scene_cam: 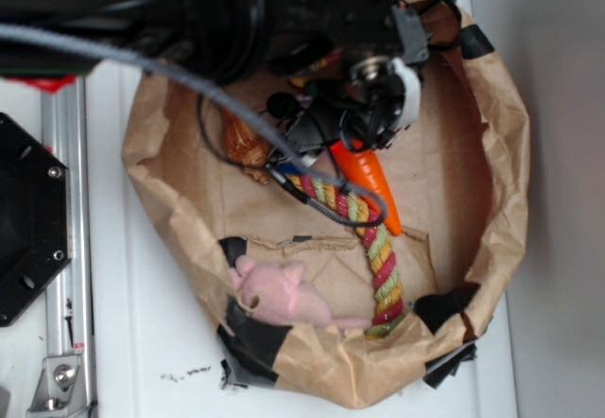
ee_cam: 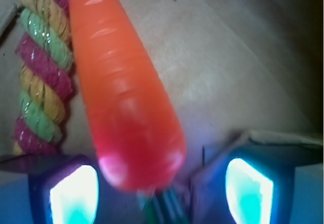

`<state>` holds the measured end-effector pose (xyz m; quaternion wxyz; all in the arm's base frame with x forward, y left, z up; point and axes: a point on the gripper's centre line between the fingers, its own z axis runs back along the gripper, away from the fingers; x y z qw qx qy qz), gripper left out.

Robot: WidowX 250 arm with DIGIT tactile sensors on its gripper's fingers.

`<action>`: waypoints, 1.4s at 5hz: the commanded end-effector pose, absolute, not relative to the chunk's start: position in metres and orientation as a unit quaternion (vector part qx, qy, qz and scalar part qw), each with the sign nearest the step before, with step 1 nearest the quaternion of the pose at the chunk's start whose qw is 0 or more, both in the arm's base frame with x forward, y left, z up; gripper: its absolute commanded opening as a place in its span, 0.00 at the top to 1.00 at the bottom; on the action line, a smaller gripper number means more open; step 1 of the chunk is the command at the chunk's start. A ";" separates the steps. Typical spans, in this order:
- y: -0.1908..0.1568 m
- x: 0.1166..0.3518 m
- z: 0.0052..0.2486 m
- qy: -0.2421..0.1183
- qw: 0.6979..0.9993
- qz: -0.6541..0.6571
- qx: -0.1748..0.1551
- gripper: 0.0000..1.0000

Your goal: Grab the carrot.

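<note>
The carrot [ee_cam: 124, 97] is glossy orange and lies on brown paper, its point away from me and its thick end with a bit of green stem between my fingers. My gripper [ee_cam: 162, 186] is open, one finger [ee_cam: 73, 193] on each side of that thick end, with a gap showing on both sides. In the exterior view the gripper [scene_cam: 364, 139] is low inside the paper bag, over the carrot's [scene_cam: 375, 180] upper end. Only the carrot's lower tapering half shows there.
A striped twisted rope toy [scene_cam: 378, 257] lies right beside the carrot, and shows too in the wrist view as the rope toy [ee_cam: 43, 67]. A pink plush toy [scene_cam: 279, 295] sits at the bag's near wall. The crumpled paper bag rim [scene_cam: 510, 182] surrounds everything. A brown object [scene_cam: 244, 144] lies left of the gripper.
</note>
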<state>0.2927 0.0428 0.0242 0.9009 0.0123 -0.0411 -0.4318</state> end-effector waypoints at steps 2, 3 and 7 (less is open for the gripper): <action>-0.042 0.293 0.041 -0.084 0.864 -0.496 -0.030 0.22; -0.042 0.295 0.040 -0.086 0.871 -0.483 -0.027 1.00; -0.014 0.293 0.158 -0.124 0.946 -0.301 -0.011 1.00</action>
